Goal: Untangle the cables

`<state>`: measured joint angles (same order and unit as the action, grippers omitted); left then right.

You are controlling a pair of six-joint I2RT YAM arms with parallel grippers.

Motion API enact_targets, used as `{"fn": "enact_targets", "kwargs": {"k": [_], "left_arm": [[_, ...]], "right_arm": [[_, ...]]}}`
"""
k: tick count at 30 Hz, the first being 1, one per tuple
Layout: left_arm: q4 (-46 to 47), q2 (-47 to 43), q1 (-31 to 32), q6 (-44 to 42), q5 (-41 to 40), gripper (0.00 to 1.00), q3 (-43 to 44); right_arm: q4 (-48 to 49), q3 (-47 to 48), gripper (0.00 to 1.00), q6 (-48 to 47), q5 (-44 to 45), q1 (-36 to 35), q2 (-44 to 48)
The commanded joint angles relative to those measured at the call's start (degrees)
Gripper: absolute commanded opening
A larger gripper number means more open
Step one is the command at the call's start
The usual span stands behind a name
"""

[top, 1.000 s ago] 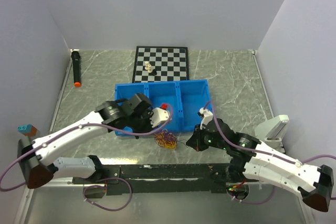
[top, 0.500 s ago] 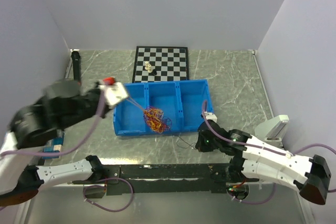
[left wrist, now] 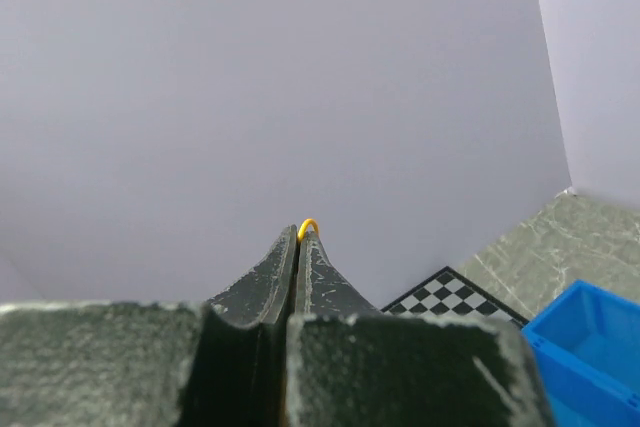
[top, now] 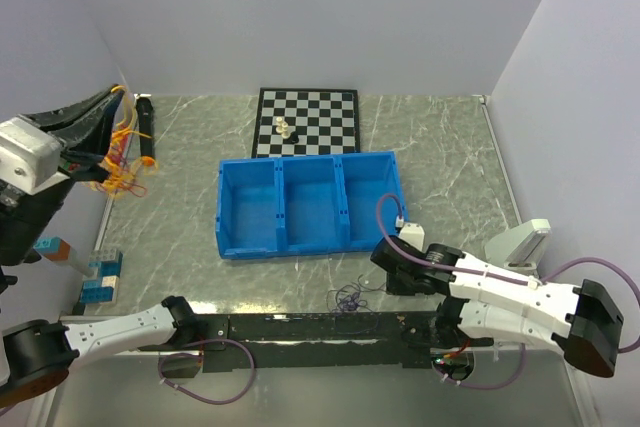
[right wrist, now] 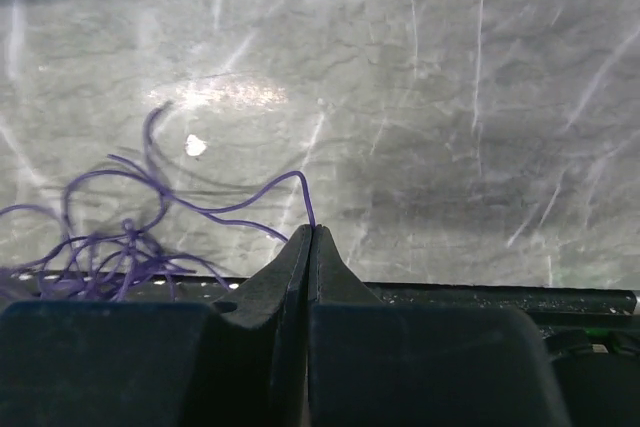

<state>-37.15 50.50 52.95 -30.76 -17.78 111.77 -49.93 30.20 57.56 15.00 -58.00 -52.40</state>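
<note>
My left gripper (top: pixel 118 97) is raised high at the far left, shut on the orange cable bundle (top: pixel 122 162), which hangs below it in the air. In the left wrist view only a small orange loop (left wrist: pixel 307 226) shows above the closed fingertips of the left gripper (left wrist: pixel 298 237). My right gripper (top: pixel 382 267) is low near the table's front edge, shut on the purple cable (top: pixel 350 298). In the right wrist view the purple cable (right wrist: pixel 120 237) runs from the closed tips of the right gripper (right wrist: pixel 309 232) to a loose tangle on the marble at the left.
A blue three-compartment bin (top: pixel 282 247) stands mid-table. A chessboard (top: pixel 320 117) with pieces lies behind it. A black marker with an orange tip (top: pixel 146 135) lies at the far left. Blue blocks (top: pixel 98 277) sit at the front left. A white object (top: pixel 520 242) is at the right.
My left gripper swung up and far left, carrying the orange bundle away from the bin. The purple cable stayed by the front edge in my right gripper; the two are now apart.
</note>
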Motion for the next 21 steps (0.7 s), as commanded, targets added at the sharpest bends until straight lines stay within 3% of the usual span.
{"fn": "enact_targets", "kwargs": {"k": [1,9,21], "left_arm": [[1.31,1.53,-0.13,-0.1,2.29,0.01,1.17],[-7.5,-0.75,-0.3,4.04,15.74,0.01,-8.39],[-4.52,-7.16,-0.21,11.86,32.71,0.01,-35.1]], "right_arm": [[-0.44,6.0,0.0,-0.33,3.54,-0.8,5.36],[6.68,20.33,0.0,-12.46,0.91,-0.8,7.32],[13.37,34.83,0.0,-21.52,-3.93,-0.89,4.42]]}}
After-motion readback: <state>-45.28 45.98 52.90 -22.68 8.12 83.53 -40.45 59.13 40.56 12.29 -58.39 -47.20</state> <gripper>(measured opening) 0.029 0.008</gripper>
